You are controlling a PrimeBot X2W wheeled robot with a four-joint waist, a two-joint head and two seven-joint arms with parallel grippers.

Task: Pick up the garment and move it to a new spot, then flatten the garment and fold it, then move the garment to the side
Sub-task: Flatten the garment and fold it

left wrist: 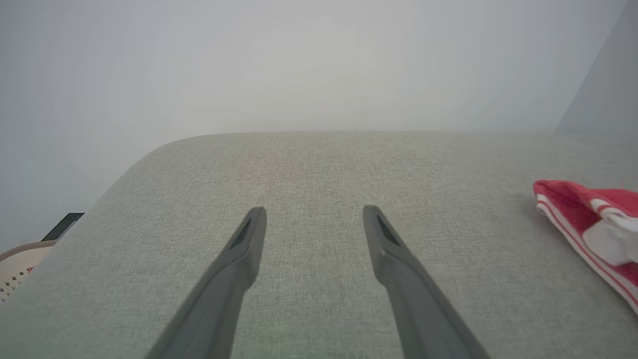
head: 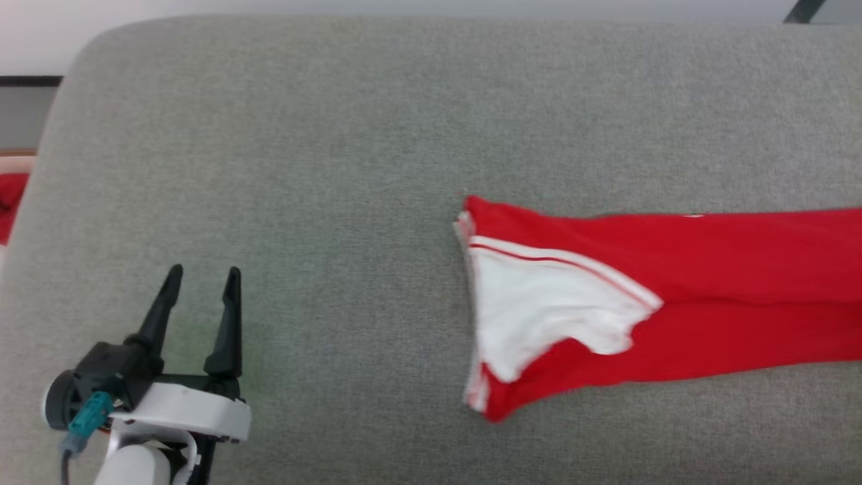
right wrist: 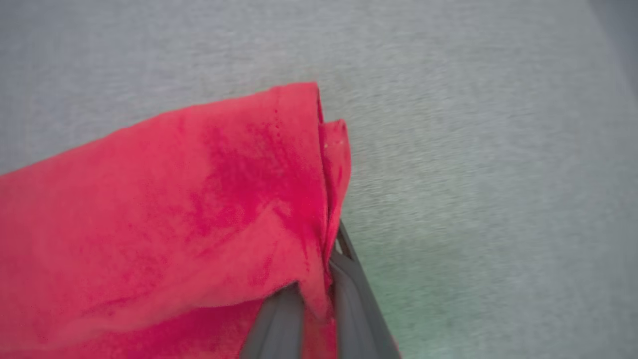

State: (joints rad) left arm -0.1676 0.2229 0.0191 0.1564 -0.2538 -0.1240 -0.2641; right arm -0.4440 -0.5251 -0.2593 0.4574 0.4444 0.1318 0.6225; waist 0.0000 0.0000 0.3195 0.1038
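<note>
The garment [head: 707, 283] is a red jersey with striped trim and white lining, stretched out across the right half of the grey surface and running off the head view's right edge. Its striped end [left wrist: 593, 224] shows at the right of the left wrist view. My left gripper [head: 202, 283] hovers open at the lower left, far from the cloth, with nothing between its fingers [left wrist: 244, 249]. In the right wrist view my right gripper [right wrist: 319, 279] is shut on a red edge of the garment [right wrist: 199, 209], cloth draped over its fingers [right wrist: 349, 294].
The grey padded surface [head: 337, 135] extends wide to the left and back of the garment. A plain red cloth scrap [head: 10, 202] lies off its left edge. A pale basket rim [left wrist: 20, 259] sits beyond the surface's corner.
</note>
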